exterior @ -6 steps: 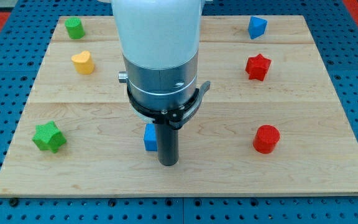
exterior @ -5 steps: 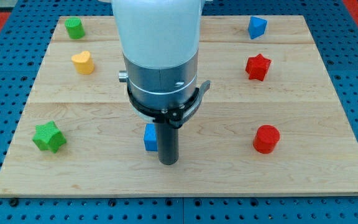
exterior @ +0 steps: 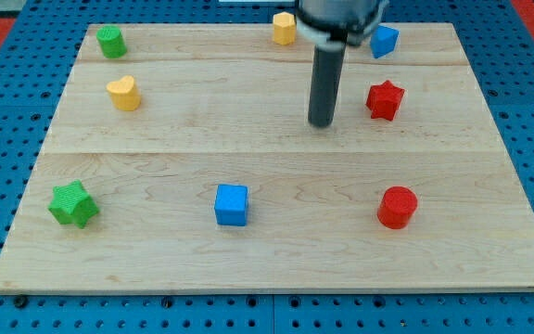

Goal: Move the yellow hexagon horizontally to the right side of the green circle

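Note:
The yellow hexagon (exterior: 285, 28) sits near the view's top edge, just left of my rod. The green circle (exterior: 111, 42) is at the top left corner of the board. My tip (exterior: 321, 123) rests on the board below and to the right of the hexagon, not touching it, with the red star (exterior: 385, 99) off to its right.
A yellow heart (exterior: 123, 93) lies below the green circle. A blue block (exterior: 384, 41) is at the top right, a green star (exterior: 72, 204) at the lower left, a blue cube (exterior: 231, 205) at bottom centre, a red cylinder (exterior: 397, 207) at the lower right.
The arm has moved from beside the blue cube up and to the right. The yellow hexagon and the whole blue cube, hidden behind the arm before, now show.

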Robot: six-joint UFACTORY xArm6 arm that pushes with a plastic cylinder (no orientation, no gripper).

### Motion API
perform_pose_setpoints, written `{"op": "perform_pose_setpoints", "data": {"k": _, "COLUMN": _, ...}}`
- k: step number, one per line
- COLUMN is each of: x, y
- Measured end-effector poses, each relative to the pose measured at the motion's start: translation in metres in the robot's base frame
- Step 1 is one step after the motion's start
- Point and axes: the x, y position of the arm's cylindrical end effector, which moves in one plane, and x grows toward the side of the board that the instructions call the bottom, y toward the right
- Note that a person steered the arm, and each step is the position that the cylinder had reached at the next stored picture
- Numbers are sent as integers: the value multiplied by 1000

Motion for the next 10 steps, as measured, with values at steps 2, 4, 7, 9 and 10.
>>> {"op": "perform_pose_setpoints", "data": {"k": 2, "x": -128, "y": 25}}
{"op": "perform_pose_setpoints", "data": {"k": 4, "x": -167, "y": -4}}
{"op": "perform_pose_setpoints", "data": {"k": 7, "x": -82, "y": -79}}
{"op": "perform_pose_setpoints", "data": {"k": 9, "x": -60, "y": -113}}
{"op": "perform_pose_setpoints", "data": {"k": 10, "x": -60, "y": -113}}
